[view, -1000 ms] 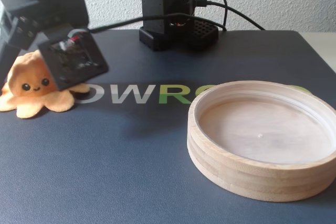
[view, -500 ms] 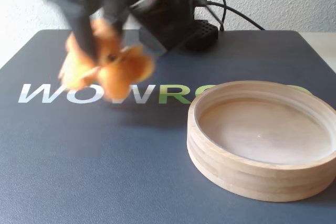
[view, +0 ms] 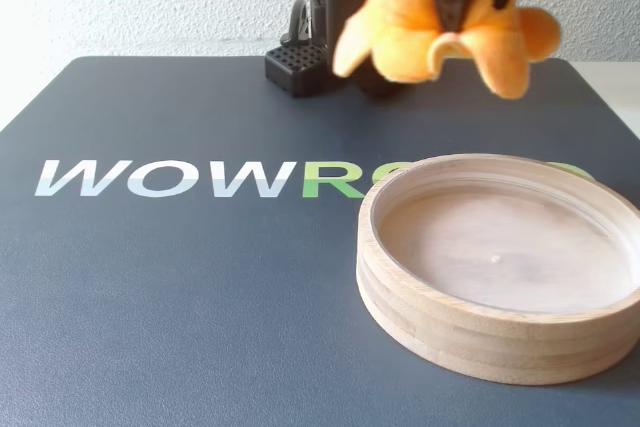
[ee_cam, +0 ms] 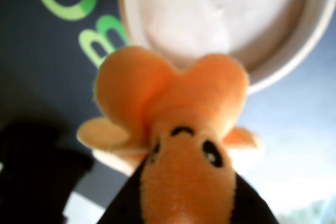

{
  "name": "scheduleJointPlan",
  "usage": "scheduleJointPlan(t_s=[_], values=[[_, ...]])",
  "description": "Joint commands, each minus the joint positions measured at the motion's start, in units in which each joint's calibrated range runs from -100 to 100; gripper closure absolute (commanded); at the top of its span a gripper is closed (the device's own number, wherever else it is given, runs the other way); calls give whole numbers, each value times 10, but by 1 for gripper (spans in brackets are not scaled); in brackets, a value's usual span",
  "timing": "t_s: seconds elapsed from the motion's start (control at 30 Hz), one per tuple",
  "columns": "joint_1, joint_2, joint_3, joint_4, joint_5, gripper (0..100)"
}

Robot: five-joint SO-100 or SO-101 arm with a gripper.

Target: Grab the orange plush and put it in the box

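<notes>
The orange plush [view: 420, 22] is a small octopus toy with black eyes; it hangs in the air at the top of the fixed view, pinched by my gripper [view: 450, 2], whose dark finger runs down its front. In the wrist view the plush [ee_cam: 178, 129] fills the centre, held between dark jaws at the bottom edge. The box [view: 480, 332], a wide shallow round tray with a layered-wood rim and pale base, sits on the mat at the right, below and in front of the plush. It is empty. In the wrist view its rim [ee_cam: 294, 59] lies beyond the plush.
A dark grey mat [view: 150, 287] with "WOWRO.." lettering [view: 170, 177] covers the table. The arm's black base [view: 300, 62] stands at the mat's far edge before a white wall. A pale table surface [view: 620, 82] shows at the right beyond the mat.
</notes>
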Motion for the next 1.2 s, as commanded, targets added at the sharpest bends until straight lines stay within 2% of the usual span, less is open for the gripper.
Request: scheduleJointPlan(t_s=[0.0,0.1,0.33,0.63,0.8,0.9,1.17], values=[[-26,-35,21,4,-28,99],[-32,-42,50,5,-22,99],[-28,-159,128,-62,56,99],[17,-318,342,-155,59,99],[17,-285,325,-212,63,99],[17,-204,289,-232,77,99],[0,-56,178,-224,75,99]])
